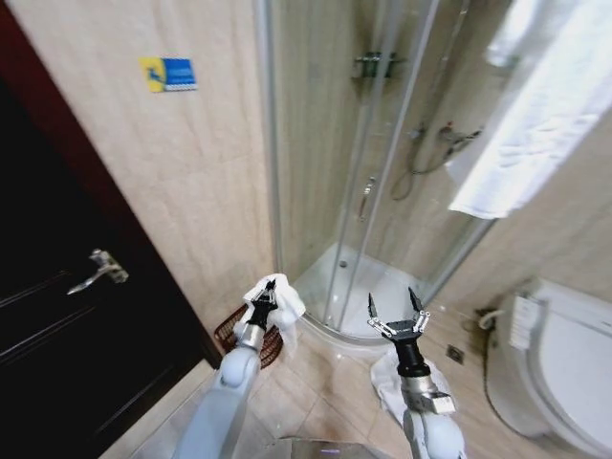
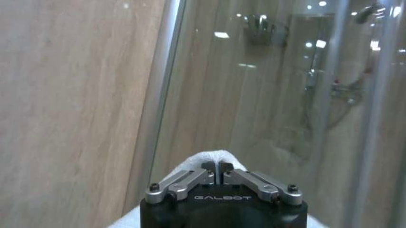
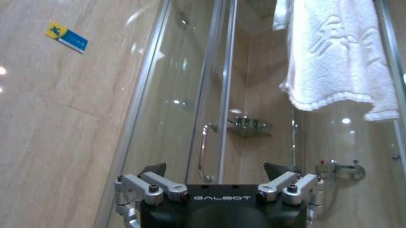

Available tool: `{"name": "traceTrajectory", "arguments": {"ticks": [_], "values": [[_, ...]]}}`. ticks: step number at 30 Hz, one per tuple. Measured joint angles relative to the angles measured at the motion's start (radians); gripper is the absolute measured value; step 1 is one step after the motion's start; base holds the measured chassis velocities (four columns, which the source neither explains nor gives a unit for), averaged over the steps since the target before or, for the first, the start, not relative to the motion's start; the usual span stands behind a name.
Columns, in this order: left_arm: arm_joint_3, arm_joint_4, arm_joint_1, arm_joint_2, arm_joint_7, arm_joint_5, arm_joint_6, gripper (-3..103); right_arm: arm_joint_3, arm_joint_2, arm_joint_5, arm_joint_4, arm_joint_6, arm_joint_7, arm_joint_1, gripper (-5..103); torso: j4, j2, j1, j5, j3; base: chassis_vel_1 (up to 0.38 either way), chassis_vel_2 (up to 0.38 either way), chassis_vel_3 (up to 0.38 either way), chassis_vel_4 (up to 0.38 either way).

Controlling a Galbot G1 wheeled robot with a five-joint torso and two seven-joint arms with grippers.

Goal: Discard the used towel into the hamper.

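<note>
Left gripper (image 1: 265, 291) clamps crumpled white towel (image 1: 284, 297) above dark reddish-brown open-weave wire hamper (image 1: 229, 334).
Centre over the rim before releasing; right gripper (image 1: 394, 309) waits, fingers apart.

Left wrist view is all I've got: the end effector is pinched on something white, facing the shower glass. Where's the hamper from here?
Observer: In the head view the hamper stands on the floor by the wall, and appears just below the left end effector and its towel.
Operator: And the other arm?
Observer: The right end effector hangs open and empty in front of the shower base.
Operator: Anything on the floor near it?
Observer: A white cloth lies on the tiles beneath that arm.
</note>
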Motion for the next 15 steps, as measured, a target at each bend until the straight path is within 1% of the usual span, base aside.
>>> {"name": "traceTrajectory", "arguments": {"ticks": [2, 3, 5, 8, 10, 15], "values": [[-0.004, 0.074, -0.073, -0.001, -0.019, 0.001, -0.02, 2, -0.001, 0.0, -0.007, -0.001, 0.004, 0.0, -0.01, 100, 0.0003, 0.0, 0.0, -0.0001, 0.0, -0.008, -0.025, -0.023, -0.021], [-0.004, 0.074, -0.073, -0.001, -0.019, 0.001, -0.02, 2, -0.001, 0.0, -0.007, -0.001, 0.004, 0.0, -0.01, 100, 0.0003, 0.0, 0.0, -0.0001, 0.0, 0.0, 0.0, 0.0, 0.0], [-0.025, 0.117, -0.114, -0.001, -0.034, 0.023, -0.035, 2, -0.002, 0.0, -0.016, 0.001, 0.004, -0.004, -0.014, 100, 0.0007, 0.0, 0.0, 0.0003, 0.0, 0.0, 0.0, 0.0, 0.0], [-0.057, 0.125, -0.113, 0.004, -0.05, 0.051, -0.042, 2, -0.011, 0.0, -0.022, 0.003, -0.003, -0.008, -0.008, 100, 0.0006, 0.0, 0.0, -0.0003, 0.0, 0.0, 0.0, 0.0, 0.0], [-0.084, 0.122, -0.095, 0.014, -0.059, 0.07, -0.047, 2, -0.018, 0.0, -0.027, 0.001, -0.013, -0.009, 0.009, 100, 0.0016, 0.0, 0.0, 0.0002, 0.0, 0.0, 0.0, 0.0, 0.0], [-0.1, 0.118, -0.085, 0.025, -0.06, 0.077, -0.055, 2, -0.018, 0.0, -0.03, 0.003, -0.024, -0.01, 0.02, 100, 0.0011, 0.0, 0.0, -0.0001, 0.0, 0.0, 0.0, 0.0, 0.0]]}}
